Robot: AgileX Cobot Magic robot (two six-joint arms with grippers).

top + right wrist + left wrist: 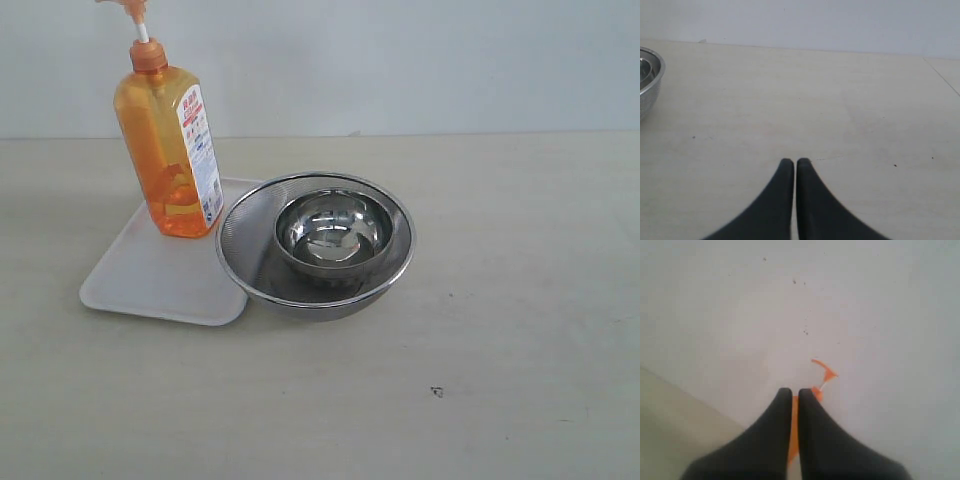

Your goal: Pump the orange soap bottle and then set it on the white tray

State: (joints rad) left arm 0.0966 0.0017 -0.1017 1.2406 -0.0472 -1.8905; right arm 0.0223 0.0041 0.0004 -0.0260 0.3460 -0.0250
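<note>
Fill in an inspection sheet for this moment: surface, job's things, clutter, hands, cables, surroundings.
Surface: pale table, with one small dark speck toward the front.
Job's things: orange soap bottle stands upright on the far part of the white tray. The top edge of the exterior view cuts off its pump head.
Clutter: mesh strainer holding a steel bowl. In the exterior view it overlaps the tray's right edge.
Hands: left hand is shut, with the bottle's orange showing through the slit and the pump head just beyond its tips. Right hand is shut over the table. Neither shows in the exterior view.
Cables: nothing seen.
Surroundings: plain pale wall.
</note>
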